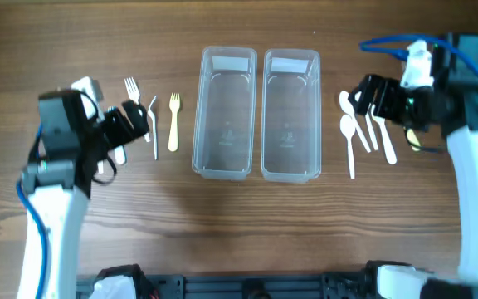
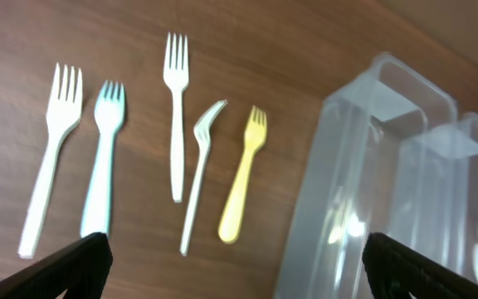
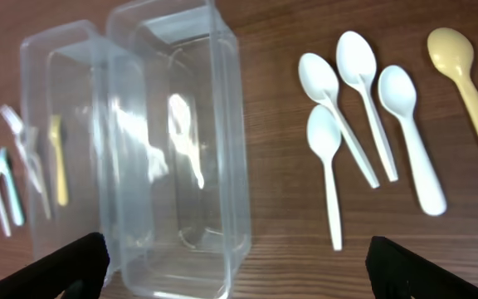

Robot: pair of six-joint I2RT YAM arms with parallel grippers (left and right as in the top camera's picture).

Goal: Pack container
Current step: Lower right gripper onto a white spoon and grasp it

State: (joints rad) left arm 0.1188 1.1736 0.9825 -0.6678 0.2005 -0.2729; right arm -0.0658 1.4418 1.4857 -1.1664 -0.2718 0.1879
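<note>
l end effector (image 2: 239,262) wide open by forks (image 2: 175,79), r end effector (image 3: 239,259) wide by spoons (image 3: 358,62), both containers (image 1: 199,124) btwn them

Yellow spoon (image 3: 470,87) handle cut by right edge; clear containers (image 2: 326,191) blurred, cropped.

Finding two clear rectangular plastic containers standing side by side at the middle of the brown wooden bench (image 1: 239,216), the left container (image 1: 225,116) just beside the right container (image 1: 290,116), long sides running parallel.

Seeing five forks lying in a row on the bench left of the left container: a white plastic fork (image 2: 52,158) outermost, a pale blue plastic fork (image 2: 102,162) just beside it, then a second white fork (image 2: 175,108), a bent white fork (image 2: 199,174), and a yellow plastic fork (image 2: 243,178) lying nearest the container, apart from its wall.

Seeing four white plastic spoons (image 3: 357,58) clustering on the bench right of the right container, with a yellow plastic spoon (image 3: 471,91) lying farthest out.
</note>
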